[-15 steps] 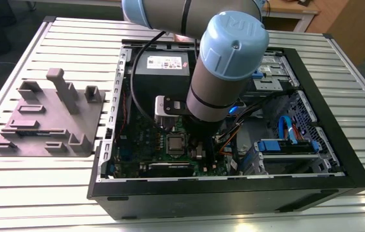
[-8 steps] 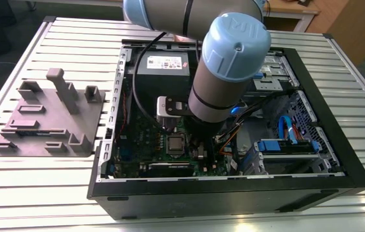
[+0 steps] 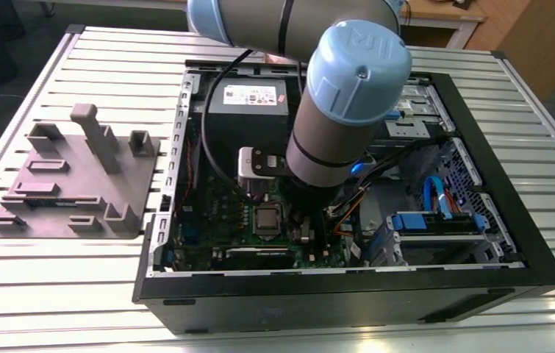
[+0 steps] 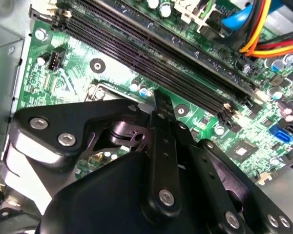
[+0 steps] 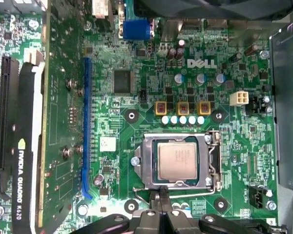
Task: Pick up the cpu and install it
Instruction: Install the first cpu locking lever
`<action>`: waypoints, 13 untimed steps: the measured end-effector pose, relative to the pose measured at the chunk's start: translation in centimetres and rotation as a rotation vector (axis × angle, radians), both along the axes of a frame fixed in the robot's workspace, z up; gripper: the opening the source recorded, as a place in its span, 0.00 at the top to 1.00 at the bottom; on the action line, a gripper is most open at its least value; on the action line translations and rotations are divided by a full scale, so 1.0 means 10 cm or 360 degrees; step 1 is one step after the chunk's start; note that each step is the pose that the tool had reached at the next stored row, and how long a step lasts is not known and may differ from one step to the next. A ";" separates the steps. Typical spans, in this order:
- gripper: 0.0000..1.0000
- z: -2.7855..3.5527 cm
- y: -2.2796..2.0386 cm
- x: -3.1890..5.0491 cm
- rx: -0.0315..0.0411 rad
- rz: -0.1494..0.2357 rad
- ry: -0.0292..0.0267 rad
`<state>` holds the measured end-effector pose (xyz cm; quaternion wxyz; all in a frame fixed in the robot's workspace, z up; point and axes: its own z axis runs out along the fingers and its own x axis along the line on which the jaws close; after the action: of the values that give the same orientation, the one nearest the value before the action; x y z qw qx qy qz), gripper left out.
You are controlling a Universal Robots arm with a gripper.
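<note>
First wrist view: cpu (image 5: 177,161), silver-grey square, seated in socket (image 5: 146,163).

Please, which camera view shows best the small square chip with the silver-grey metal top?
The first wrist view: the small square chip with the silver-grey metal top lies in its socket, seen whole from above. In the exterior view it appears small beside the arm.

Surface: slatted metal table (image 3: 71,290) | On it: open computer case (image 3: 356,290); grey fixture tray (image 3: 66,187), close beside it
</note>
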<state>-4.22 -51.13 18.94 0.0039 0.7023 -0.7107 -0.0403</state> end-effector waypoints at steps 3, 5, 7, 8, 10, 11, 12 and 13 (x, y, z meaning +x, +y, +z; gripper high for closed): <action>0.89 0.074 -0.001 -0.003 -0.0001 0.0000 0.00006; 0.89 0.147 -0.001 -0.003 -0.0001 0.0000 0.00006; 0.89 0.228 -0.001 -0.003 -0.0001 0.0000 0.00008; 0.89 0.247 -0.002 -0.004 -0.0002 0.0000 0.00009; 0.89 0.246 -0.001 -0.003 -0.0001 0.0000 0.00007; 0.89 0.248 -0.001 -0.003 -0.0001 0.0000 0.00007; 0.89 0.249 -0.001 -0.003 -0.0001 0.0000 0.00008; 0.89 0.249 -0.001 -0.003 -0.0001 0.0000 0.00008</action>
<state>-4.25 -51.14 21.43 0.0044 0.7023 -0.7107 -0.0402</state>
